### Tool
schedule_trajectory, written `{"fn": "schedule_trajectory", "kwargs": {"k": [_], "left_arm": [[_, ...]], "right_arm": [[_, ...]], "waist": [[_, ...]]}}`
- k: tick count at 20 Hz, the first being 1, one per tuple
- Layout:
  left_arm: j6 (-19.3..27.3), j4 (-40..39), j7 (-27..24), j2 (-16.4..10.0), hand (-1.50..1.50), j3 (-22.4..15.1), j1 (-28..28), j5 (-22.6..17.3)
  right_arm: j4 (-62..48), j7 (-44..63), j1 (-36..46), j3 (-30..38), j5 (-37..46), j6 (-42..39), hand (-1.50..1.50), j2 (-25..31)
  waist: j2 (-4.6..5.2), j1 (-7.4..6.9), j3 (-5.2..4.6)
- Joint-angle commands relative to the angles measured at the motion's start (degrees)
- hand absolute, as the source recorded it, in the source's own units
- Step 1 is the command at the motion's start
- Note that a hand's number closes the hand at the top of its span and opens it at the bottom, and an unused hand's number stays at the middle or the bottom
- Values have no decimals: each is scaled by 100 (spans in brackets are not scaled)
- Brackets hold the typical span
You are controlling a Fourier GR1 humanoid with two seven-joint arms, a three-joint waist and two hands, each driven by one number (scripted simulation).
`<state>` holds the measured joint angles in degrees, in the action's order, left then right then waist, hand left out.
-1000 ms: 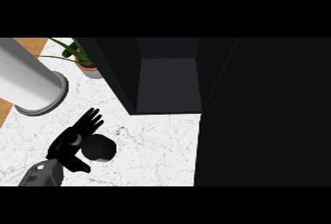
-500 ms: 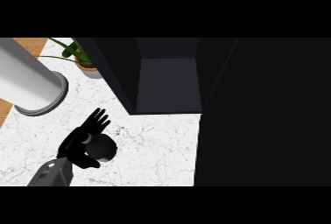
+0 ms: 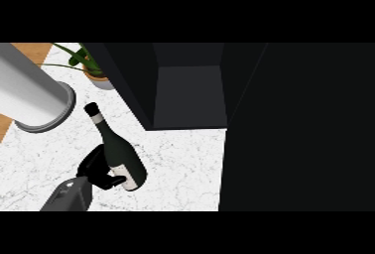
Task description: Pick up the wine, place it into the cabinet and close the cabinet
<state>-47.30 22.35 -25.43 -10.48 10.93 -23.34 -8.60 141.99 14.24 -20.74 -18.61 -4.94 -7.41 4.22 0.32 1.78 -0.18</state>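
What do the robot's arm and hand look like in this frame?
Only the left arm shows: a grey forearm ending in a black left hand with slim black fingers. No cables can be made out, but there is a small white marking on the forearm. The right arm is out of view.

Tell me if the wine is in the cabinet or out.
Out. The wine bottle is tilted over the counter, left of the open cabinet, with the left hand curled round its lower body.
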Motion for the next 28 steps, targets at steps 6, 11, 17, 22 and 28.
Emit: {"fn": "schedule_trajectory", "kwargs": {"k": [6, 11, 17, 22, 28], "left_arm": [[384, 893, -1696, 5, 150, -405, 391, 613], [2504, 1167, -2072, 40, 150, 230, 784, 390], [3636, 1691, -2190, 154, 150, -81, 871, 915], [4303, 2391, -1468, 448, 150, -301, 965, 1083], [4989, 3978, -68, 1028, 150, -841, 1082, 1300]], "right_arm": [[492, 239, -154, 36, -192, 25, -150, 46], [382, 127, -291, -8, -53, -13, -150, 89], [588, 393, -77, 13, -48, 101, -150, 63], [660, 273, -296, -77, -28, 50, -150, 46], [693, 171, -595, 62, -176, -33, -150, 129]], "waist": [[-24, -91, 2], [-54, -164, 13], [-43, -168, 18], [-47, -159, 20], [-64, -159, 25]]}}
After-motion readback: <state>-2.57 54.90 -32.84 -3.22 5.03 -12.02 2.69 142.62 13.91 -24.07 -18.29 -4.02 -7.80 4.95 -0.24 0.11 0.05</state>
